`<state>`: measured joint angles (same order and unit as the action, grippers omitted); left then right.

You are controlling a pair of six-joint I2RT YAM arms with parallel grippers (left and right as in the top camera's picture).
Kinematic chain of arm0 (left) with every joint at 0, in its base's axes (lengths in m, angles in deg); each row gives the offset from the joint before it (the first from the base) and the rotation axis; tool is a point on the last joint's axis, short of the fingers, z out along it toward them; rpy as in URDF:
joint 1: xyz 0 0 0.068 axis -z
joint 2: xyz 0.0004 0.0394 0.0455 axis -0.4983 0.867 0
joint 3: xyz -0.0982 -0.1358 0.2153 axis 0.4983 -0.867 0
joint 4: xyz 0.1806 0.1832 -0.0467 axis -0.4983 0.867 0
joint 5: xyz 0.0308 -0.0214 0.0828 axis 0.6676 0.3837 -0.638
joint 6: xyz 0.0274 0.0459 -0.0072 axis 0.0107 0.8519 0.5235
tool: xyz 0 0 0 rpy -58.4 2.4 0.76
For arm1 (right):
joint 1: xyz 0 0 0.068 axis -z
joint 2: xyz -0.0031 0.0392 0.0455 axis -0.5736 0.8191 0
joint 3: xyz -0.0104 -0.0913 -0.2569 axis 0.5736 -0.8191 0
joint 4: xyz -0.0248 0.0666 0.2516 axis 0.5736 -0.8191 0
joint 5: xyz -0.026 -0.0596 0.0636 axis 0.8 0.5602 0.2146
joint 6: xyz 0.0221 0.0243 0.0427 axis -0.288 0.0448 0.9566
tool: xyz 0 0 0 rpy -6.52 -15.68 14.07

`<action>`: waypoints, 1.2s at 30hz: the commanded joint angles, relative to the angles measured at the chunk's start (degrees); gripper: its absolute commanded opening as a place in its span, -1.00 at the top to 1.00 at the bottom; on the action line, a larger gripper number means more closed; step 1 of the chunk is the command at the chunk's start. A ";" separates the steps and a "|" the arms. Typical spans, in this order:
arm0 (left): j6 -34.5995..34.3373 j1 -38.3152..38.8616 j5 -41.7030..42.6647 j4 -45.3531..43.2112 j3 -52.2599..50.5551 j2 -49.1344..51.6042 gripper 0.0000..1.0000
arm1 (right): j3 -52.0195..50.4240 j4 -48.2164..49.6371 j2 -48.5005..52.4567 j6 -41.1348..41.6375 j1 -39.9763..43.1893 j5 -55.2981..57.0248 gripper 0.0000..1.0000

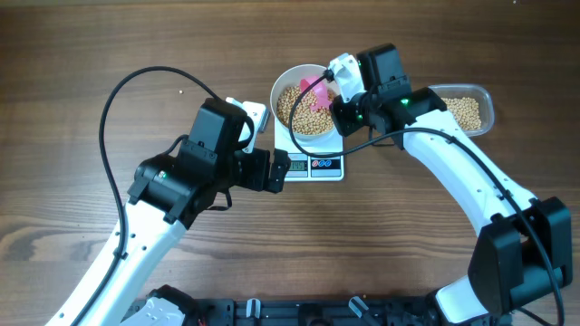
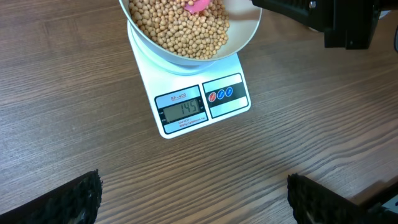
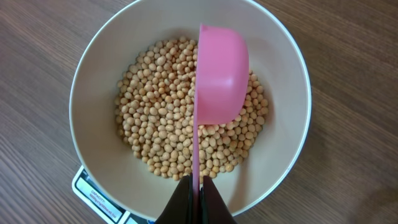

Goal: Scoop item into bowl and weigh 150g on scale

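Your right gripper [image 3: 198, 199] sits nearest the right wrist lens, jaws clenched tight on the thin handle of the pink scoop [image 3: 221, 74]; the scoop's cup is rolled onto its side, its rounded back facing the lens, above the soybeans [image 3: 155, 124] heaped in the white bowl [image 3: 93, 93]; whether the cup touches the beans you cannot tell from here; a corner of the scale [image 3: 93, 196] peeks out under the bowl's rim

Your left gripper [image 2: 196, 202] is released, wide apart; only its black ribbed fingertips [image 2: 78, 199] show in the lower corners of the left wrist view, holding nothing and hovering over bare wooden table [image 2: 62, 93]; this view gives you the scale's display [image 2: 180, 111], which reads what looks like 145, with small coloured buttons [image 2: 221, 94] beside it, and the bowl resting on the platform behind

Only the overhead view shows the clear plastic tub [image 1: 467, 110] with more soybeans, on the table to the right of the bowl and partly behind the right arm [image 1: 471, 172]; that arm reaches from the lower right, bends and ends above the bowl's right rim; the left arm [image 1: 181, 181] comes up from the lower left, its wrist turned so the gripper points at the scale's left front edge, just beside it
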<state>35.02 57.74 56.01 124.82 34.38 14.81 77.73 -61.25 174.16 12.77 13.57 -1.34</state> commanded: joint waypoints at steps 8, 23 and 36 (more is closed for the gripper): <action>-0.11 0.31 0.50 -0.13 0.26 0.13 -1.00 | 0.70 2.01 -3.45 -1.22 0.09 0.96 0.91; -0.11 0.31 0.50 -0.13 0.26 0.13 -1.00 | 0.70 -0.20 -7.41 -0.70 0.20 -1.27 0.91; -0.11 0.31 0.50 -0.13 0.26 0.13 -1.00 | 0.70 -3.21 -8.02 -3.02 0.20 -3.69 0.92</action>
<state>35.02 57.74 56.01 124.82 34.38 14.81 77.73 -64.55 168.13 12.13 13.57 -4.40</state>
